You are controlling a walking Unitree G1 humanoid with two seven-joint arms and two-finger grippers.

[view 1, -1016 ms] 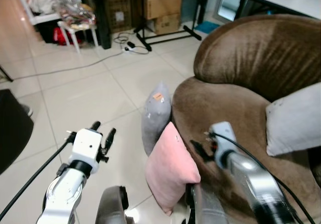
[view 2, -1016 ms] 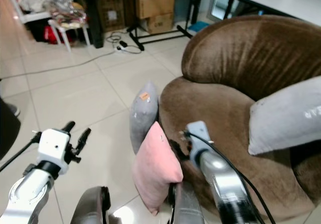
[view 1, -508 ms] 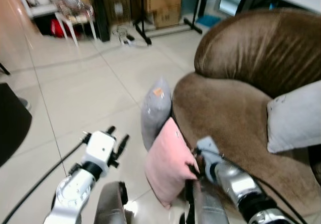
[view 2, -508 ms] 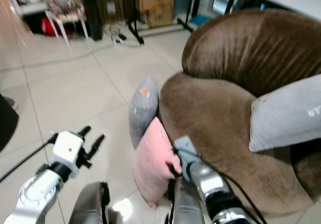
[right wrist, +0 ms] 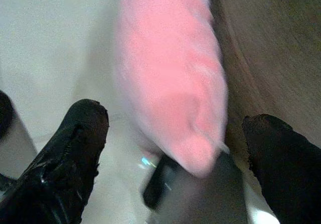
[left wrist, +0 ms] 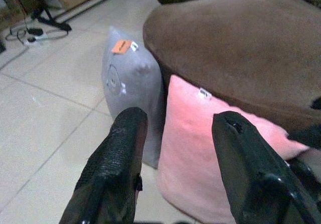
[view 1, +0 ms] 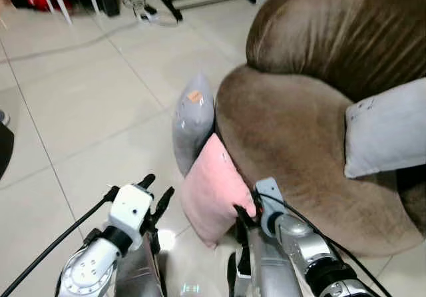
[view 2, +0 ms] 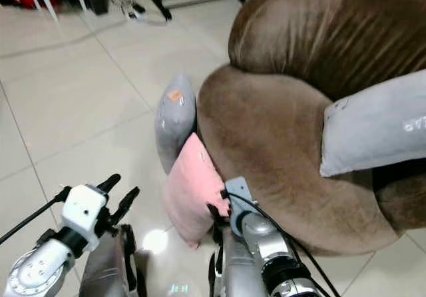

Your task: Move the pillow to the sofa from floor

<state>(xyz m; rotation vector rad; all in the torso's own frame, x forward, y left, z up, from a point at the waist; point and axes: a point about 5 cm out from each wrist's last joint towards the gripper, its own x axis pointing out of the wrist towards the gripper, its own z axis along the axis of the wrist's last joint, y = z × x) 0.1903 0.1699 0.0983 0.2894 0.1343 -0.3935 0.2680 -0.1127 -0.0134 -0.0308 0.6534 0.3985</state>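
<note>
Right gripper [right wrist: 173, 133] nearer pink pillow [view 1: 214, 190] (spread)

Pink pillow [right wrist: 173, 78] motion-blurred in right wrist view, outline smeared; its lower corner hidden behind robot body in eye views. Grey pillow [view 1: 193, 120] partly hidden behind pink one; orange tag [left wrist: 121, 46] too small to read. White cushion [view 1: 386, 127] cut by frame edge. Right gripper [view 1: 245, 212] fingertips hidden against pink pillow.

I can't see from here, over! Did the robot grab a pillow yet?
Not yet. Right tool open, straddling soft pink pillow propped on floor against brown sofa. Left tool open, nearby. Grey pillow stands behind it.
</note>
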